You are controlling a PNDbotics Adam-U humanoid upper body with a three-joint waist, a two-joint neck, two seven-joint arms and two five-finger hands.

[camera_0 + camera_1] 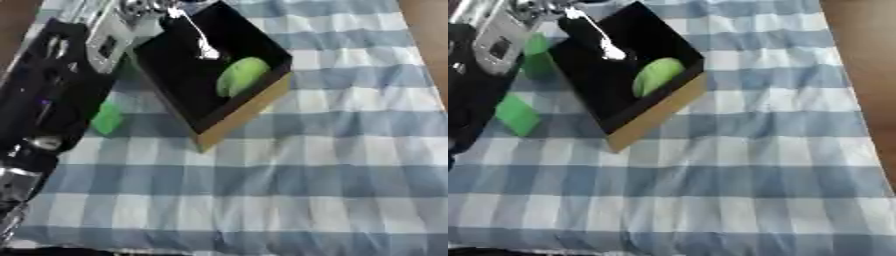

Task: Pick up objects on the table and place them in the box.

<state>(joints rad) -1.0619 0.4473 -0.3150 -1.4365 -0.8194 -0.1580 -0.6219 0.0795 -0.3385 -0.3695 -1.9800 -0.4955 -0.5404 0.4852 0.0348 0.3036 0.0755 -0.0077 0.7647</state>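
Observation:
The black box (188,75) with tan outer walls stands tilted on the checked cloth at upper left. Inside it lies a rounded light-green object (241,75), and a shiny finger of my left hand stretches from the box's far corner toward its middle. My left arm comes up the left side, and my left hand (140,9) shows as that finger and silver parts at the top edge by that far corner. A green block (516,114) lies on the cloth left of the box. My right hand is out of view.
Another green piece (535,50) sits against the box's left wall, beside my arm. The blue-and-white checked cloth (306,190) covers the table to the right and front. Bare brown wood (868,75) runs along the right edge.

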